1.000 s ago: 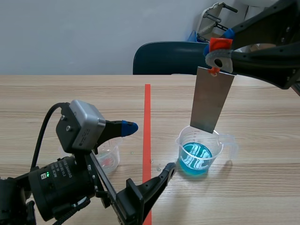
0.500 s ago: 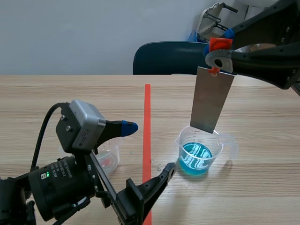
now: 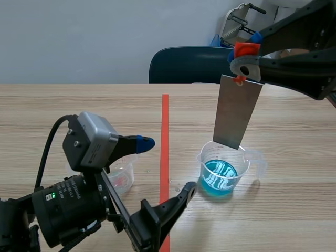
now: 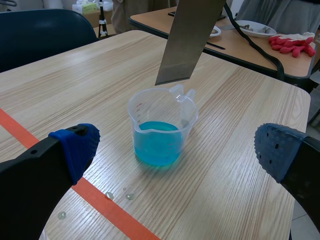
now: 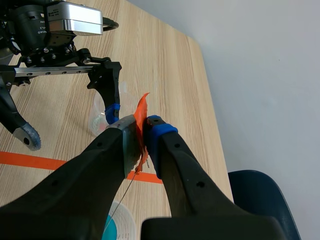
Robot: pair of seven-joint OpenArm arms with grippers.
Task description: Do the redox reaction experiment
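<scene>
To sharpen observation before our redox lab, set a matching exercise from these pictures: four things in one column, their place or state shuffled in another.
Things
1. flat grey metal strip
2. clear plastic beaker
3. small clear plastic cup
4. left gripper

Place or state
A. open, holding nothing
B. contains blue liquid
C. hangs from the right gripper, above the beaker
D. beside the left arm, left of the red tape line

Pairs: 1-C, 2-B, 3-D, 4-A

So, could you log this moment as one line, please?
right gripper: shut on metal strip | strip: over beaker of blue liquid, undipped | left gripper: open
</scene>
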